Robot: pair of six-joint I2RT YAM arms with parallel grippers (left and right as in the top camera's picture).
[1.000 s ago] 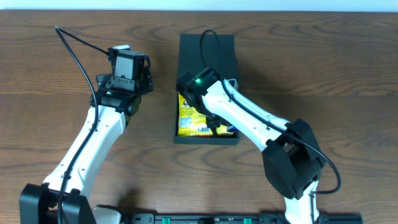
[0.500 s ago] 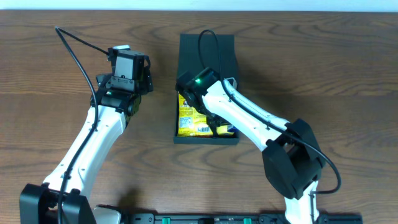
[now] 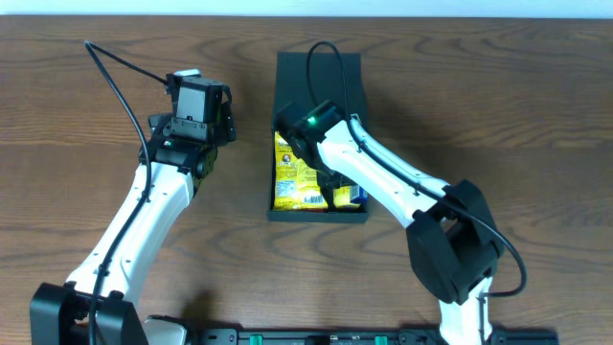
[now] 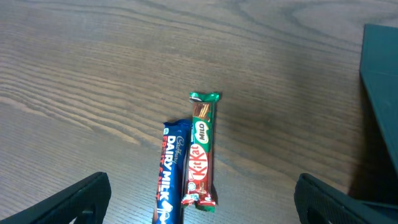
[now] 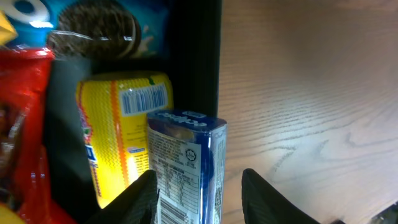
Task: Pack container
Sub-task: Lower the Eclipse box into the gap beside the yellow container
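Observation:
The container is a dark box in the table's middle, its flap lid lying open behind it. Inside lie a yellow packet, a red packet and an Oreo packet. My right gripper reaches into the box's right side and is closing on a blue packet, which stands upright against the box wall. My left gripper hangs wide open over the table, left of the box. Below it lie a blue Dairy Milk bar and a KitKat bar.
The two bars lie side by side on bare wood, hidden under the left wrist in the overhead view. The container's dark edge shows at the right of the left wrist view. Both arm bases stand at the near table edge.
The right gripper's fingers have closed in on the blue packet, and its wrist has shifted slightly toward the back of the box. The left arm has not moved.

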